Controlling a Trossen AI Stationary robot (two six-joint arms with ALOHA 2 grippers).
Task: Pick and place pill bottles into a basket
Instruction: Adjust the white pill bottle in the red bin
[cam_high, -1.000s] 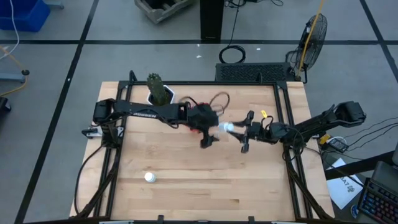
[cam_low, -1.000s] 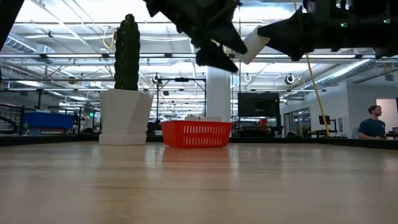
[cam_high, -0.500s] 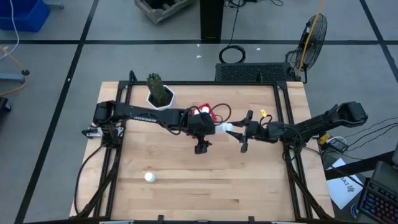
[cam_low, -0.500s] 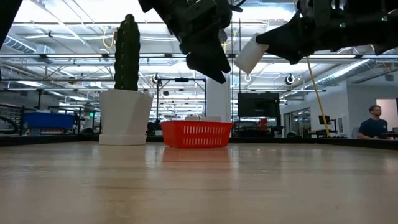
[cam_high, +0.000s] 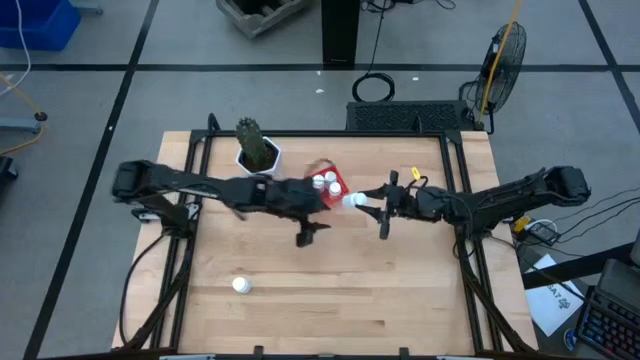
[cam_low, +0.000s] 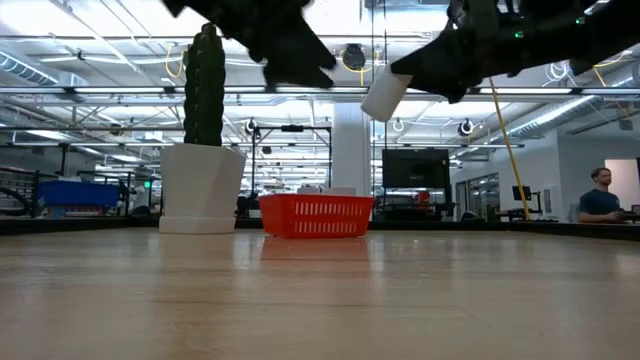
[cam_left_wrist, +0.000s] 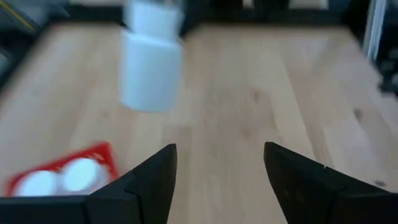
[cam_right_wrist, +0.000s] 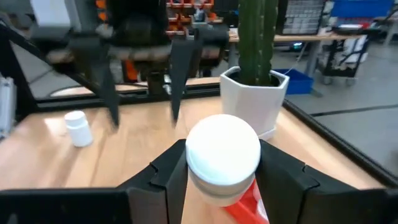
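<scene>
My right gripper (cam_high: 368, 203) is shut on a white pill bottle (cam_high: 353, 200), high above the table just right of the red mesh basket (cam_high: 338, 178). The bottle also shows in the low view (cam_low: 380, 95) and the right wrist view (cam_right_wrist: 222, 154). Three bottles (cam_high: 324, 184) lie in the basket. Another bottle (cam_high: 240, 285) stands on its base near the table's front left. My left gripper (cam_high: 306, 236) is open and empty, raised above the table on the near side of the basket; its fingers show spread in the left wrist view (cam_left_wrist: 217, 171). My right gripper pinches the bottle's body (cam_right_wrist: 219, 194) between its two fingers (cam_right_wrist: 166, 180), just below the round cap (cam_right_wrist: 222, 149). The fingers come level from the table's right. The bottle is lifted clear and tilted (cam_low: 380, 95).
A white hexagonal pot with a green cactus (cam_high: 256, 150) stands at the back, left of the basket. Black frame rails (cam_high: 462, 200) run along the table's edges. Bare wood lies toward the near edge. A person (cam_low: 600, 195) sits far off in the room.
My left gripper has drawn back from above the basket toward the table's left and near edge, uncovering the basket in the high view. My right gripper has carried the bottle toward the table's left, closer to the basket, still lifted clear.
</scene>
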